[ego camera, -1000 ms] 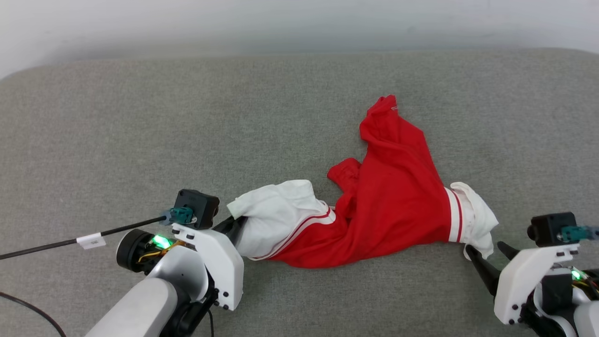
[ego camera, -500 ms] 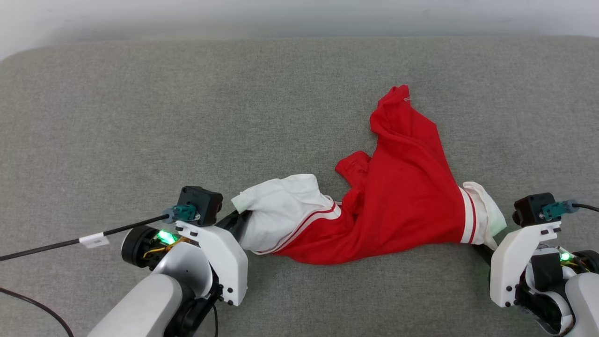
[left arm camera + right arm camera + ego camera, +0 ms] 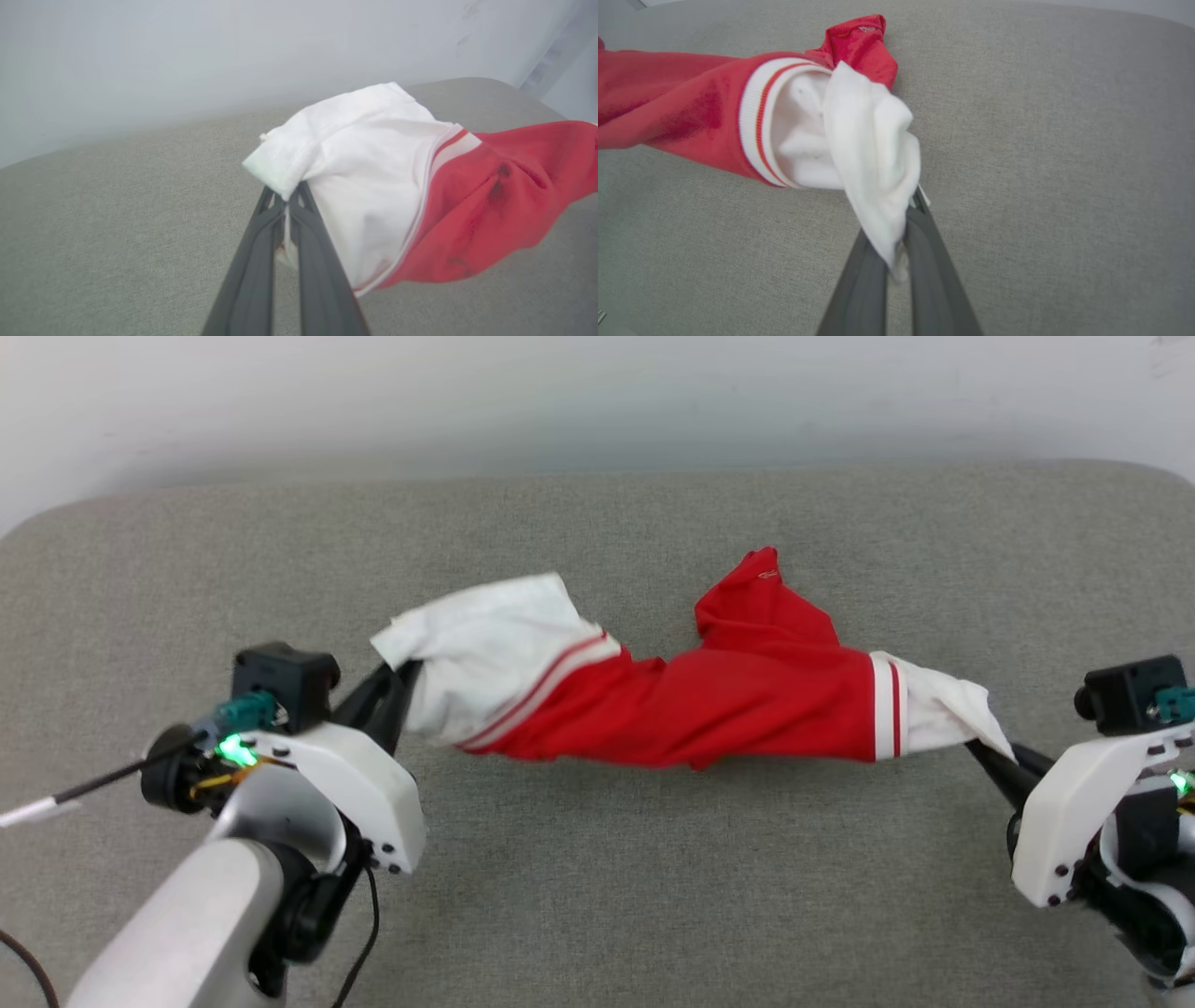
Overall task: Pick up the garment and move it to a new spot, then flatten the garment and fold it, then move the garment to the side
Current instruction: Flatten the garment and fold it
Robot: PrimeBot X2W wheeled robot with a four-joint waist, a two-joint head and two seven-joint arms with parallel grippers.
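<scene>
The garment [image 3: 728, 709], a red jersey with white sleeves and red-white stripe trim, hangs stretched between both grippers above the grey couch [image 3: 597, 896]. My left gripper [image 3: 403, 674] is shut on the white left sleeve [image 3: 355, 154]; its dark fingers [image 3: 261, 261] pinch the cloth's edge. At the other end my right gripper [image 3: 980, 751] is shut on the white right sleeve [image 3: 873, 154]. A red fold [image 3: 756, 593] trails behind onto the cushion. Any letters or number are hidden in the folds.
The grey couch cushion spreads wide on all sides of the garment. A pale wall [image 3: 597, 401] runs along its far edge. A black cable [image 3: 84, 789] with a white tag leads off from my left wrist.
My right gripper closed on the right sleeve. Both arms then lifted and spread apart, pulling the garment off the cushion into a taut band. The head view has also shifted.
</scene>
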